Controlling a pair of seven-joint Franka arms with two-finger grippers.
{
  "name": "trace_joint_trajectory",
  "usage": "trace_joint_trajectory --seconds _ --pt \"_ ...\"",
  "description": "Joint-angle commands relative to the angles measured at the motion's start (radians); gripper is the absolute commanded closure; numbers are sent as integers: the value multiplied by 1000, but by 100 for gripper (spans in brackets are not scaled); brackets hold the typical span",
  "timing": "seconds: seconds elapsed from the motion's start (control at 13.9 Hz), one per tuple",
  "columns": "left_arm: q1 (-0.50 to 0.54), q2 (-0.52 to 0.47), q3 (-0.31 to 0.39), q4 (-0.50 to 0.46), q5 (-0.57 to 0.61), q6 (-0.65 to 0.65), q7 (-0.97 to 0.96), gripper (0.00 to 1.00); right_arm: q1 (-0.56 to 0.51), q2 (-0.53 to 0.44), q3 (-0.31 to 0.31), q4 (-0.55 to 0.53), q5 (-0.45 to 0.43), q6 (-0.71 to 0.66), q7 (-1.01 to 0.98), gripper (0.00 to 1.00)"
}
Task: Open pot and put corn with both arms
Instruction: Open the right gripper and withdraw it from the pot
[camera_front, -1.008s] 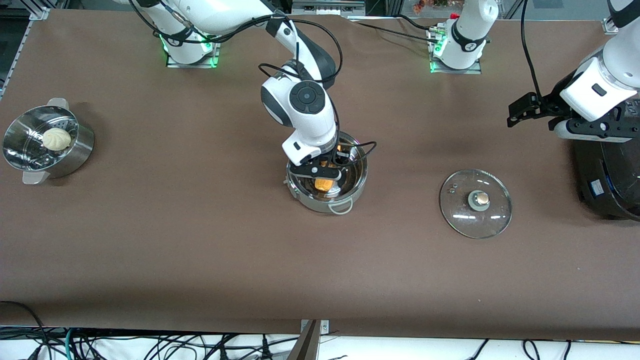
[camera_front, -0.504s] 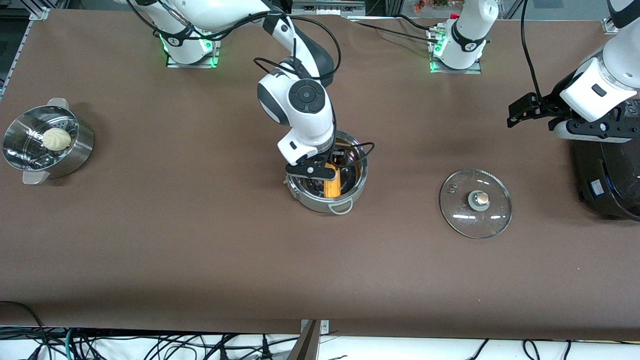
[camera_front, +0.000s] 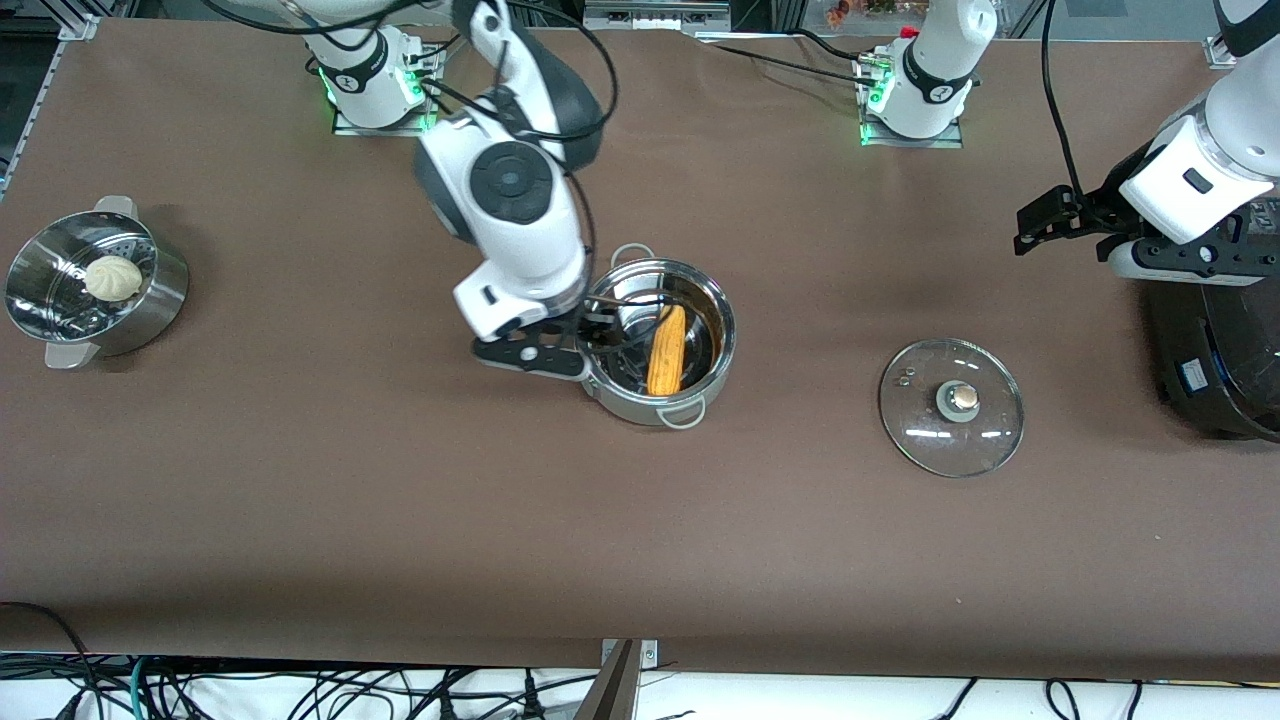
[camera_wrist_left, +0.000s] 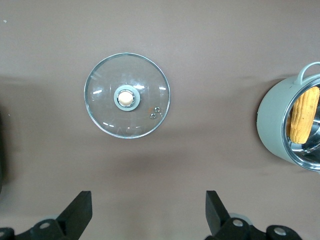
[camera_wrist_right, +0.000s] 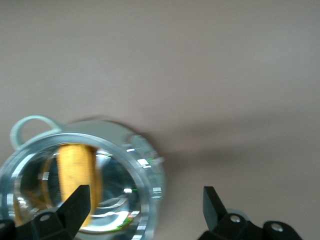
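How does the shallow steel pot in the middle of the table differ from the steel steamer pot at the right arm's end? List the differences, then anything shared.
The pot holds a yellow corn cob; the steamer pot holds a round white bun. The pot has thin wire loop handles; the steamer pot has flat tab handles. The steamer pot shows a perforated insert; the pot's inside looks plain. Both are shiny, round, uncovered.

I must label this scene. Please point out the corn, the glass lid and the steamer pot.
corn (camera_front: 667, 350): front view, middle of the cob.
glass lid (camera_front: 951, 401): front view, beside its knob.
steamer pot (camera_front: 165, 290): front view, outer steel wall.

Brown table (camera_front: 400, 500): pot (camera_front: 700, 385), lid (camera_front: 951, 407), steamer (camera_front: 150, 310)
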Motion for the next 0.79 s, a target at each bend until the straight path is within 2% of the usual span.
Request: trace_joint_trajectory --seconds 0.0,0.14,0.36,0.72 --pt "-7 8 7 19 -12 -9 14 0 -82 -76 4 -18 -2 -108 -155 0" --pt "-5 8 7 20 -12 -14 14 0 -144 -136 3 -32 8 -152 -255 0" --pt "-2 8 12 24 -12 -29 17 0 -242 -274 -5 -147 34 -187 -414 0" --pt "-2 8 10 27 -12 -31 15 0 -506 -425 56 -233 33 -255 -742 0"
